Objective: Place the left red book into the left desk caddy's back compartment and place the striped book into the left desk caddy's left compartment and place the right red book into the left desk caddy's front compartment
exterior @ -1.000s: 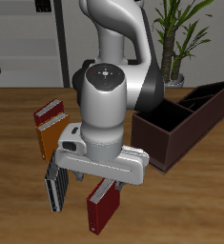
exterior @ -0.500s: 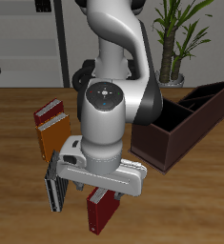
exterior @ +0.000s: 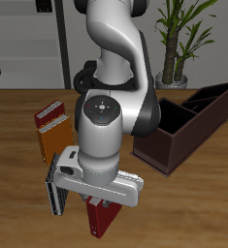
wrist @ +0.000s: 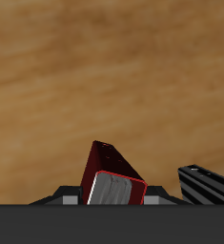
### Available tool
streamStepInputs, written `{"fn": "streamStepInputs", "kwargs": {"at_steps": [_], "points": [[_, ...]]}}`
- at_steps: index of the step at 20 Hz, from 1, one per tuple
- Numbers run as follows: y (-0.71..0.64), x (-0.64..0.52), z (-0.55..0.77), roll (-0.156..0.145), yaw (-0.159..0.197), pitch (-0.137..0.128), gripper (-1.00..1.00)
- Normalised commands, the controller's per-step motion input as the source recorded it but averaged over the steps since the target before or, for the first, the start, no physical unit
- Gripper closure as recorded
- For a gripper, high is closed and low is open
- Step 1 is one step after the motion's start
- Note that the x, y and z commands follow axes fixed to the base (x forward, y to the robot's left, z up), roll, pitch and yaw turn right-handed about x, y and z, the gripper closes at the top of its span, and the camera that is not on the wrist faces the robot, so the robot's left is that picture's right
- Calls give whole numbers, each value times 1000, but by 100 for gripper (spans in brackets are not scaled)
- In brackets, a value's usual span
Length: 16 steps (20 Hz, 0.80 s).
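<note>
Near the table's front edge, the right red book point(exterior: 100, 215) stands upright on the wood, its dark crimson cover partly hidden under the Franka arm's gripper point(exterior: 103, 197), which over the past second has sunk steadily toward it, the wrist coming lower and closer to the book with each frame. That descent suggests the operator is lining up a grasp on this book, the one bound for the front compartment of the left desk caddy point(exterior: 188, 126); none of the four books is yet in the caddy, so the task appears to be at its first pick.

From the wrist camera, the right red book point(wrist: 112, 174) sits directly below the gripper body, its white page edge facing the lens, and seems centred for a grip. The fingertips themselves are hidden by the hand in the exterior view but show at the bottom edge of the wrist view, one on either side of the book.

Just beside it lies the striped book point(exterior: 55, 190), also glimpsed by the wrist camera point(wrist: 211, 182). Farther back rest an orange-brown book point(exterior: 50, 141) and the left red book point(exterior: 49, 116), well apart from the caddy.
</note>
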Motion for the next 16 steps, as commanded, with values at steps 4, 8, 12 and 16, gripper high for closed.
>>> {"fn": "streamStepInputs", "kwargs": {"at_steps": [4,8,12,16], "points": [[54,9,-29,19,-19,-3,100],[168,-131,324,32,-6,-34,100],[137,-275,769,-12,12,-70,100],[76,-307,855,-68,12,-57,100]]}}
